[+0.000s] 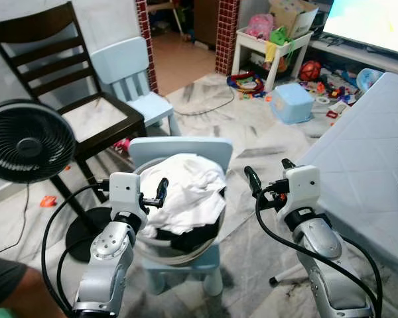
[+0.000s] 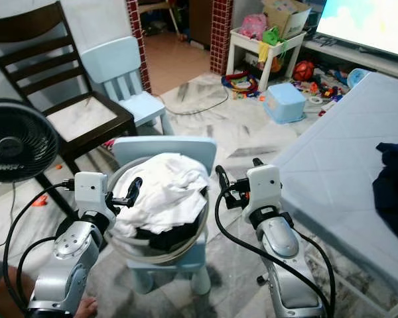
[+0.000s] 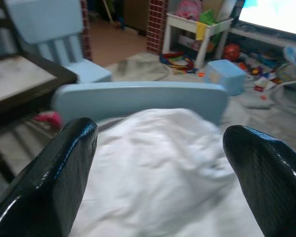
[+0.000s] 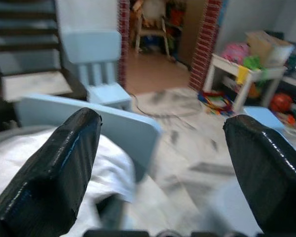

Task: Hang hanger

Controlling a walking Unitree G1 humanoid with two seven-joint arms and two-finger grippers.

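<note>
Left gripper (image 1: 160, 192) spread wide, empty, at white laundry (image 1: 186, 192) heaped in basket (image 2: 123, 246) on small blue chair (image 1: 179, 151); right gripper (image 1: 265, 177) likewise spread beside it. Hanger nowhere discernible.

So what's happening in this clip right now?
The robot stands over a basin of laundry, with a white garment on top, set on a small light blue chair. The left gripper hovers at the pile's edge and the right gripper hangs beside the basin; both are open and empty. No hanger can be made out.
</note>
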